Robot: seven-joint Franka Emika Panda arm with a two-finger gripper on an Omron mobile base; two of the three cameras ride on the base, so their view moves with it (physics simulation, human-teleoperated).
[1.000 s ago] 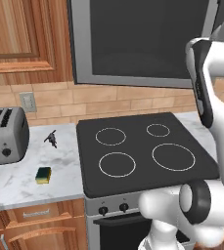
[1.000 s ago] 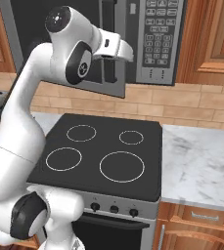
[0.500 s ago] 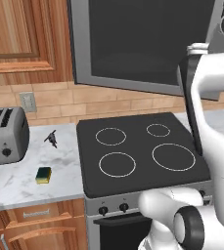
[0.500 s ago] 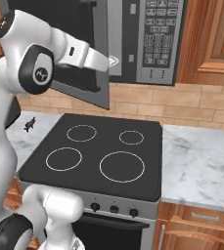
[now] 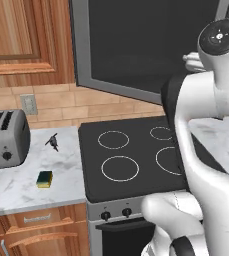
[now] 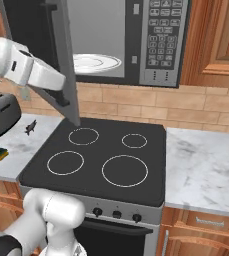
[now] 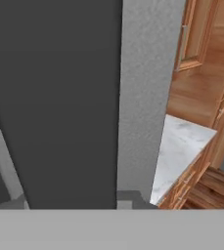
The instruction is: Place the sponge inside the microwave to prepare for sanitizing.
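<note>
Looking over the stove [image 6: 103, 157], we see the microwave [image 6: 136, 42] with its dark glass door [image 6: 61, 55] swung wide and a round white plate [image 6: 96, 62] inside. We see the small yellow-green sponge [image 5: 44, 179] on the marble counter [image 5: 16, 187] at eight o'clock from the burners, near the shiny toaster [image 5: 3, 139]. Fingers spread apart, holding nothing we can see.
</note>
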